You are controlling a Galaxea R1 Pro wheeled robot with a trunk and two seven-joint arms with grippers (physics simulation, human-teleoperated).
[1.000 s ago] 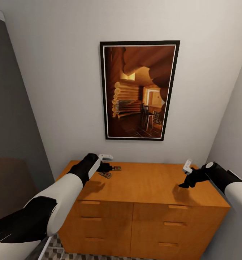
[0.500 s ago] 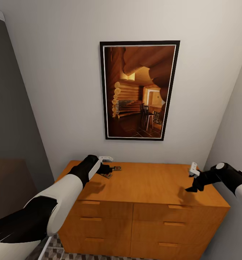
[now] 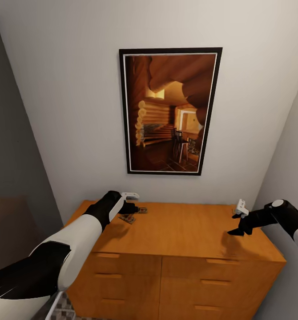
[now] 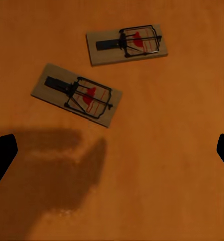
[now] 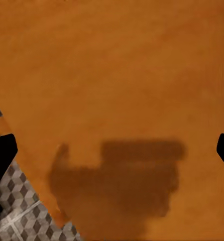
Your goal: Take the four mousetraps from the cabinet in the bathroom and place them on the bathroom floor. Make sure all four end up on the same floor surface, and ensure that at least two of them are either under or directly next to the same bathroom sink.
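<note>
two traps [image 4: 77, 94] [image 4: 127, 44] lying flat on the cabinet top [image 3: 180, 231], close together near its back left corner, not touching, each board at its own angle; red-marked wire parts facing up. seen in the head view as small dark shapes [image 3: 132, 214] just beside the left claw. another trap near the back right of the top, mostly hidden behind the right claw.

left claw [image 4: 112, 150] hanging over the boards, spread wide, empty, dark fingertips [image 4: 1, 153] at the far edges of the wrist view, shadow falling on bare wood just short of the nearer trap. right claw [image 3: 239, 222] over the right end of the top, also wide and empty, near the edge where wood gives way to cube-patterned floor [image 5: 16, 211].

likely trouble from here:
- thin flat boards, little to grip: fingers closing on the top face could skate off or push a trap along the wood instead of lifting it.
- coming down off-centre could catch the wire and tip the board.
- traps so close that closing on one may nudge the other toward the wall.
- right claw near the edge: a careless sweep could knock into the cabinet.
- only three in sight, one mostly hidden, so the last still needs finding.
</note>
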